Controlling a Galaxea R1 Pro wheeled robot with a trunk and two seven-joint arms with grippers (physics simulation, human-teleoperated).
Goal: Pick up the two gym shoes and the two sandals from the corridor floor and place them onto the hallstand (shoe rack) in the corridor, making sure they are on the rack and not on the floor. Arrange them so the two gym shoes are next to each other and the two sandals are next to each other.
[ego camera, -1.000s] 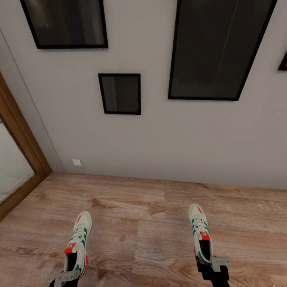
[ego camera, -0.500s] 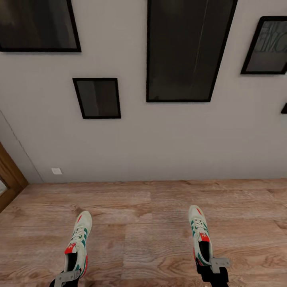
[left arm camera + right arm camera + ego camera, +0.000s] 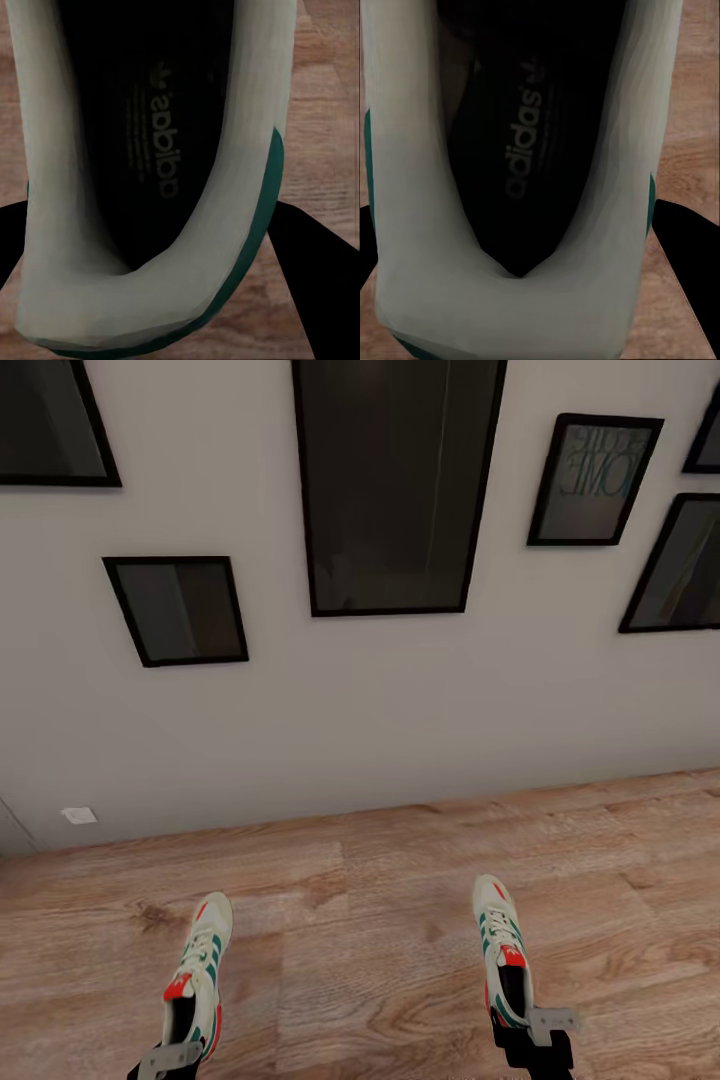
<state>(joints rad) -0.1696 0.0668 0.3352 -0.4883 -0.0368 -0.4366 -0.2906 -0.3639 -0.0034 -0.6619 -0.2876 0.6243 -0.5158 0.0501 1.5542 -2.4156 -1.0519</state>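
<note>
While the head camera is facing a grey wall (image 3: 400, 700) hung with dark frames (image 3: 395, 485), each gripper is clenching a sneaker by its heel above the wood floor (image 3: 360, 940): left gripper (image 3: 165, 1060) with left sneaker (image 3: 198, 970), right gripper (image 3: 535, 1038) with right sneaker (image 3: 502, 945). Both wrist cameras are looking into dark insoles, left sneaker (image 3: 225, 187) and right sneaker (image 3: 405, 187), black fingers (image 3: 315, 255) (image 3: 690, 240) flanking the heels.

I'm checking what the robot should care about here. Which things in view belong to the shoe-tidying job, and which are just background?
Belonging to the job:
- left gym shoe, held at the heel by the left hand
- right gym shoe, held at the heel by the right hand
- corridor floor

Just background:
- framed pictures on the wall
- wall socket
</note>
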